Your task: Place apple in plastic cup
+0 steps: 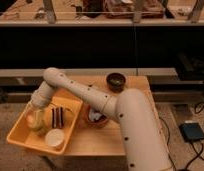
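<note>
My gripper hangs at the end of the pale arm, over the left part of the yellow tray. Right under it stands the pale yellow-green plastic cup. An orange-yellow glow shows at the cup, below the gripper. It may be the apple, but I cannot tell it apart from the cup, nor whether it is held or lies inside. The gripper hides the cup's top.
In the tray there are also a dark striped packet and a white round cup. A reddish bowl with contents and a dark bowl stand on the wooden table. A dark shelf runs behind.
</note>
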### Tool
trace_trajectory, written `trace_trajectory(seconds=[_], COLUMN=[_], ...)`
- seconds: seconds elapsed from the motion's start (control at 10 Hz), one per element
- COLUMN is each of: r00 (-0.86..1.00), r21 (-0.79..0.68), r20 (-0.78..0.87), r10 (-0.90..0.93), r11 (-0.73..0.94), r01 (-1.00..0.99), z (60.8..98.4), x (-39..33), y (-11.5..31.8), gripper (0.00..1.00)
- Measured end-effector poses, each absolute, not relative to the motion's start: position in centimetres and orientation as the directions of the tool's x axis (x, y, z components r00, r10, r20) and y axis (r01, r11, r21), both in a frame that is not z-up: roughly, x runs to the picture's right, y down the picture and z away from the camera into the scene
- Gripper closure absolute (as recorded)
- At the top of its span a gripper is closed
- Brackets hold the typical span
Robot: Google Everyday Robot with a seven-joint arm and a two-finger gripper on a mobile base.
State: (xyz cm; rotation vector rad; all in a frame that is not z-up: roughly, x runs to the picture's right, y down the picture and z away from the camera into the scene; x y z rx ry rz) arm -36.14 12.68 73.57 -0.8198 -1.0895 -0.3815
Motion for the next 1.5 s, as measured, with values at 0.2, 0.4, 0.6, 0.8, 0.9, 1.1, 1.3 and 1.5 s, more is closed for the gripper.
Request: trace_trajectory(seconds=[0.2,0.4,0.6,0.8,0.9,1.1,1.3,1.5], r00=[0.446,0.457,0.460,0.461,0.461,0.463,0.462,0.455], r21=[-0.407,-0.420,-0.423,-0.427,-0.427,-0.429,-0.438,-0.439], r20=[0.888,0.881,0.879,0.878,0.878,0.876,0.873,0.875], r10=[0.115,0.123,0.125,0.130,0.131,0.136,0.153,0.163], r11=[0.651,0.649,0.649,0.651,0.652,0.657,0.661,0.664], r01=[0.641,0.635,0.632,0.628,0.627,0.620,0.609,0.605], z=[74.0,74.4,74.6,74.7,74.8,74.9,75.3,75.3], x=[-36.2,-36.1,-36.0,-35.9,-35.8,-35.6,-35.1,-34.8], y=[13.0,13.3,13.3,13.2,13.1,12.9,12.7,12.7], gripper=[0.92,0.70,0.50,0.30,0.24,0.20,0.20,0.20])
